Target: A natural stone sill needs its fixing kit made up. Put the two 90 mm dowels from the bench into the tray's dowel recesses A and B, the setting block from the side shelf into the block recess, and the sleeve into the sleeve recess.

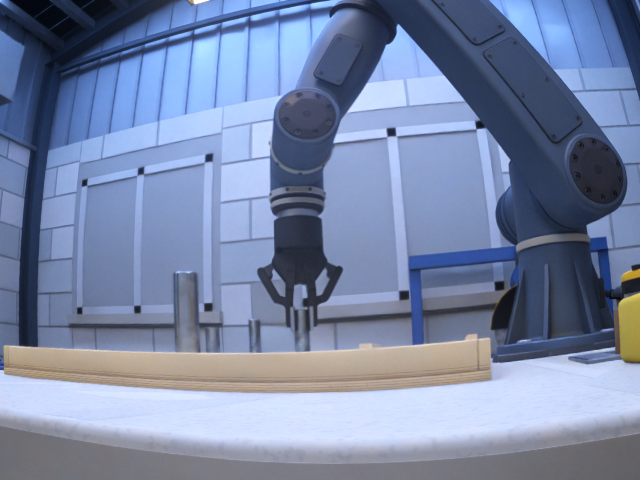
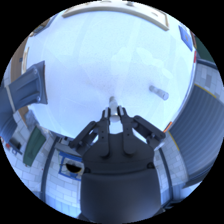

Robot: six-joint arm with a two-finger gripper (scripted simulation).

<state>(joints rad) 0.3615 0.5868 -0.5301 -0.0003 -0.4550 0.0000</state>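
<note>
On the white bench behind the wooden tray (image 1: 248,364), several metal cylinders stand upright: a tall thick one (image 1: 186,310) at the left, two short thin ones (image 1: 212,338) (image 1: 254,335), and a dowel (image 1: 302,329) under my gripper. I have my gripper (image 1: 301,315) closed around the top of that standing dowel (image 2: 113,106). The wrist camera shows it clamped between my fingers (image 2: 114,114), and another dowel (image 2: 158,92) standing apart to the right. The tray's recesses are hidden behind its near wall.
Behind the bench is a grey block wall with panelled frames. The arm's base (image 1: 553,289) stands at the right with a blue rail (image 1: 455,263) beside it. A yellow container (image 1: 629,315) sits at the far right edge, and the tray (image 2: 115,10) spans the bench's front.
</note>
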